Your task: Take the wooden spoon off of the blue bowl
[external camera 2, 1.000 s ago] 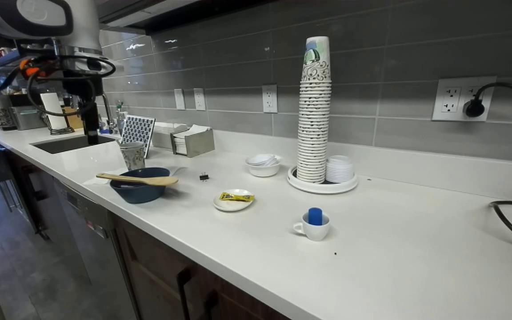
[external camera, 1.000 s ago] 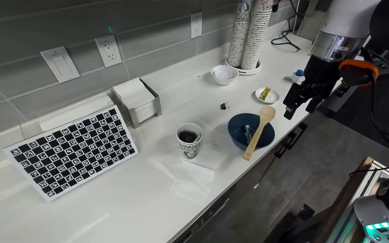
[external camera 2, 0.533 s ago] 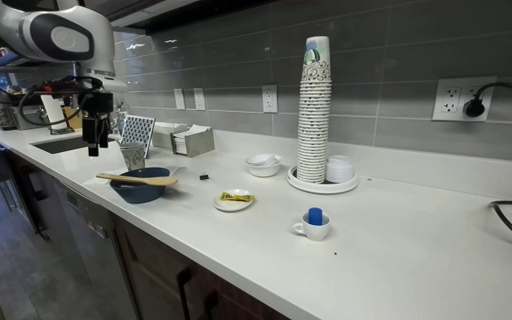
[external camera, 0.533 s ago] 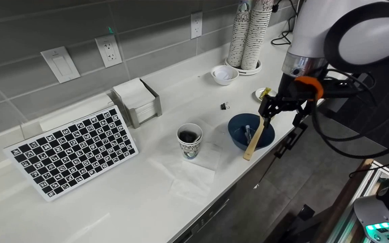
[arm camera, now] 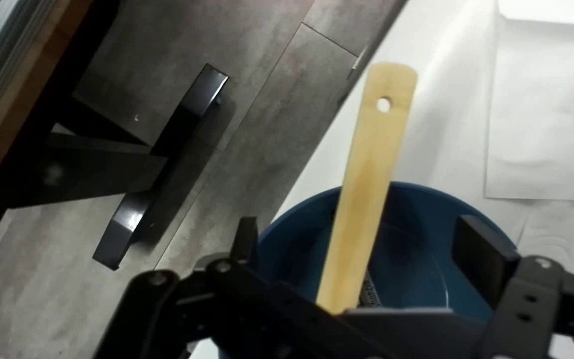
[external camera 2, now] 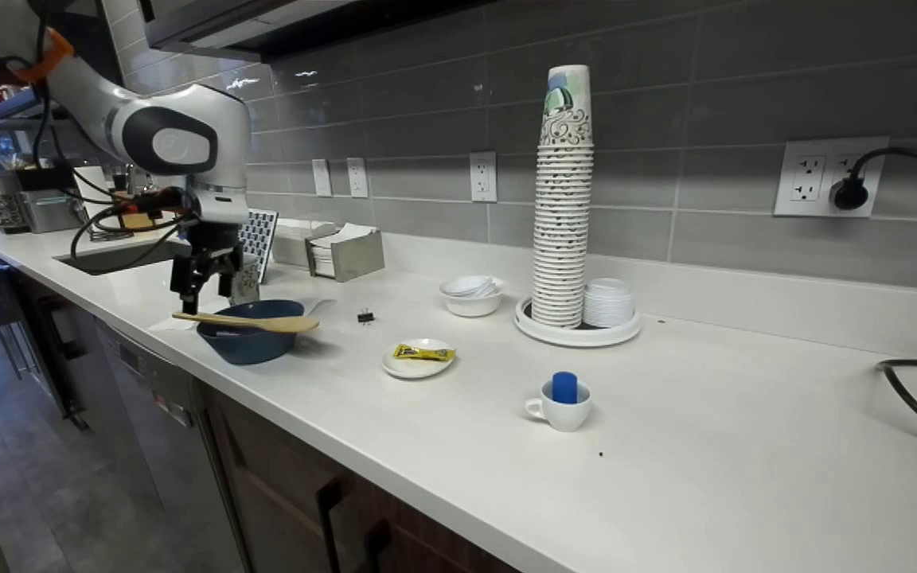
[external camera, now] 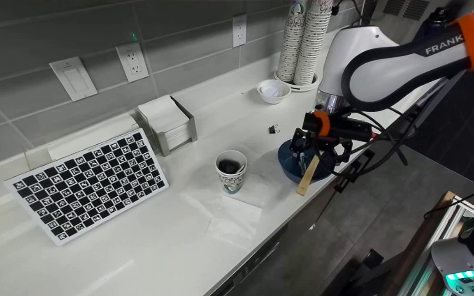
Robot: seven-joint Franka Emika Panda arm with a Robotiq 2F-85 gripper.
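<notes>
The white counter (external camera: 150, 255) is spread under the fingers (arm camera: 486, 259). Above them the white and black arm (external camera: 372, 82) is bent, and the gripper (arm camera: 358, 242) is pointed downward, its fingers parted wide and nothing gripped. Well apart from the fingers, a checkered board (external camera: 87, 185) is set at a tilt, and tall stacks of paper cups (external camera: 291, 53) are stood. Directly beneath the fingers the blue bowl (external camera 2: 255, 348) is seen. Across its rim the wooden spoon (arm camera: 366, 189) is laid, both ends carried past the edge; in the wrist view its handle is framed between the fingers, a gap left on either side. The fingers are held only a little way over it. Between the fingers and the board, a patterned paper cup (external camera: 232, 187) is stood upright. A small white bowl (external camera 2: 470, 305) is seen in both exterior views between the fingers and the stacks. In an exterior view, a small white plate (external camera 2: 407, 368) is set near the blue bowl, and a small white cup (external camera 2: 566, 415) is placed farther from the fingers. A yellow packet (external camera 2: 425, 352) is carried on the plate, and a blue object (external camera 2: 564, 387) is contained in the small white cup. Between the fingers and the small white bowl, a black binder clip (external camera 2: 365, 317) is laid.
</notes>
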